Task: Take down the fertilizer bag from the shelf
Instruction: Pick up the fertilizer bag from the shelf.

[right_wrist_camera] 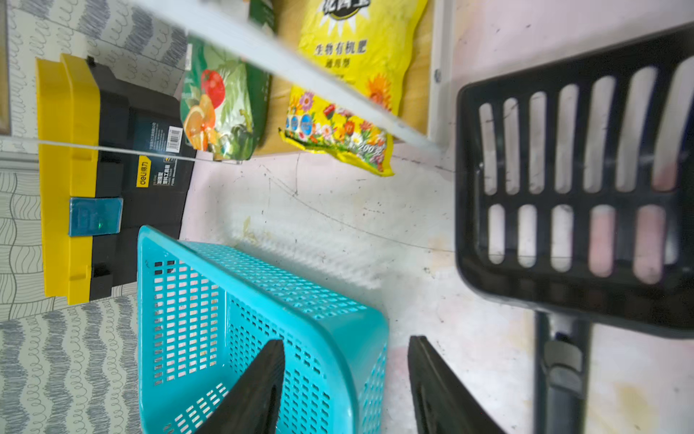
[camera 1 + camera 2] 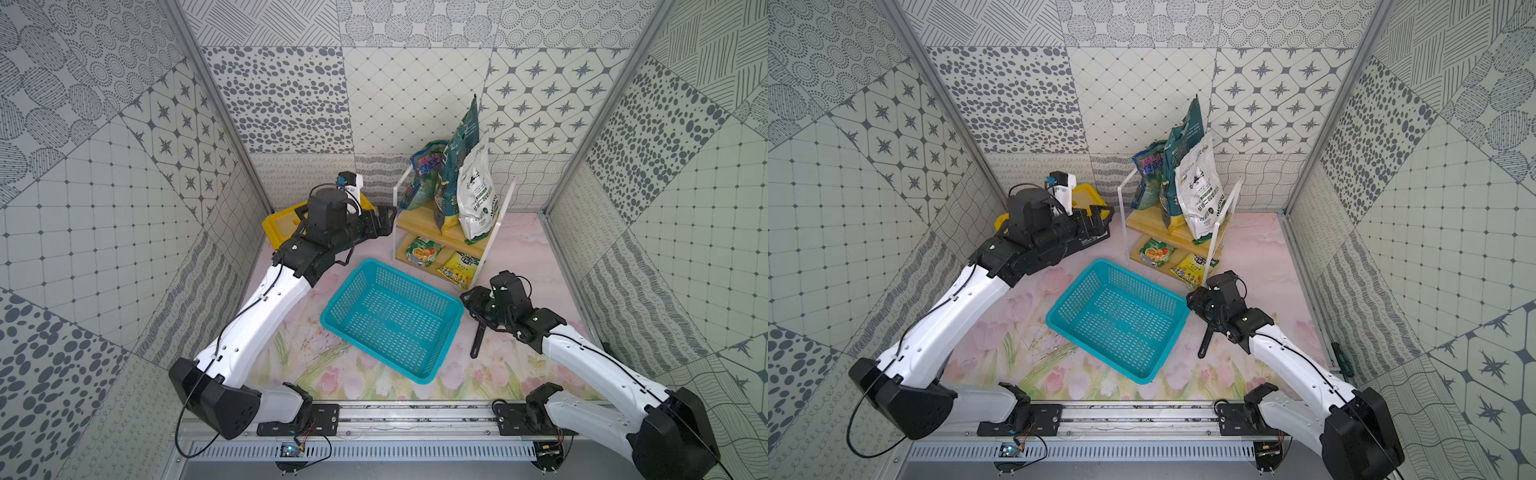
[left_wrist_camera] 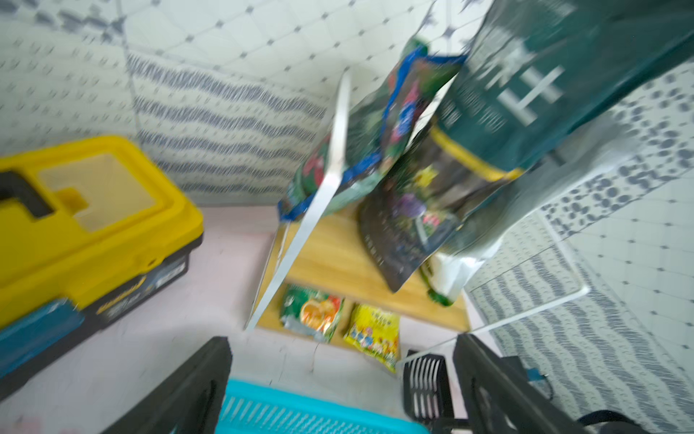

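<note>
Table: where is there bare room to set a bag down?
Bare table lies between the teal basket and the front rail, and between the shelf and the right wall. The basket holds nothing. Crowded: between shelf and basket, with the right gripper and black scoop; between yellow toolbox and shelf, where the left gripper hangs.

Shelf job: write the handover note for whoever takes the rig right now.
Left hand: open, empty, raised beside the shelf's top board.
Right hand: open, empty, low by the basket, a scoop beside it.
Bags: three stand on the top board; two packets lie on the lower.
Done: no bag off the shelf yet.
Left: grip a bag, lift it down.
</note>
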You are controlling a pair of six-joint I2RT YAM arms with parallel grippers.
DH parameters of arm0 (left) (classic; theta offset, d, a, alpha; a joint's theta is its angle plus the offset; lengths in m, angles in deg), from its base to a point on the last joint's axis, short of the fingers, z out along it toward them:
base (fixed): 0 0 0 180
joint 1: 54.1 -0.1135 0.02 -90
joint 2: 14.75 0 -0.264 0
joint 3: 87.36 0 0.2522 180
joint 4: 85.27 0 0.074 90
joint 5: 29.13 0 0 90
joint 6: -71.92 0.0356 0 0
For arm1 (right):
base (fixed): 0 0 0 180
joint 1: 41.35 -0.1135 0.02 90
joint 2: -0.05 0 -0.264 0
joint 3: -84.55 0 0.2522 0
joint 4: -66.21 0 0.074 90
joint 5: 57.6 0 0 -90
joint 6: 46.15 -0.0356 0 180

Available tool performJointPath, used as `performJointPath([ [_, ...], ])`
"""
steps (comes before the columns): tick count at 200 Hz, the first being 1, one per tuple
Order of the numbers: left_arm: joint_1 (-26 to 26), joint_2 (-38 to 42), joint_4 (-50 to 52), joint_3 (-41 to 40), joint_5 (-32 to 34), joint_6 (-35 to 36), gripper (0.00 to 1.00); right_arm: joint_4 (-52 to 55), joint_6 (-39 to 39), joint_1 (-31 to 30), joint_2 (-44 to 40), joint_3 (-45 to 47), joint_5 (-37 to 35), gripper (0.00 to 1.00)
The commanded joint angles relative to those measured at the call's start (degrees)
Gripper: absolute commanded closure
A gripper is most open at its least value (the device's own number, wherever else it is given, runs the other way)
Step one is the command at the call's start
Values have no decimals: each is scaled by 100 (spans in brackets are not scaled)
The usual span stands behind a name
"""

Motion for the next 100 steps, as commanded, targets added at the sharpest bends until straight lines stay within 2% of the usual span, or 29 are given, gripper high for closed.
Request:
performJointPath([
  [1, 80, -1033, -193, 1788, -1381, 618, 3, 32, 492, 387, 11, -30, 650, 42],
  [58, 141, -3564, 492, 5382, -1401, -46, 14, 189, 1044, 714, 117, -441, 936, 40],
  [78, 148, -3935, 351, 5572, -1063, -365, 20, 213, 1093, 728, 105, -512, 928, 40],
  [100, 253, -4093, 285, 5574, -567, -261, 23, 211, 1113, 737, 53, -539, 925, 40],
])
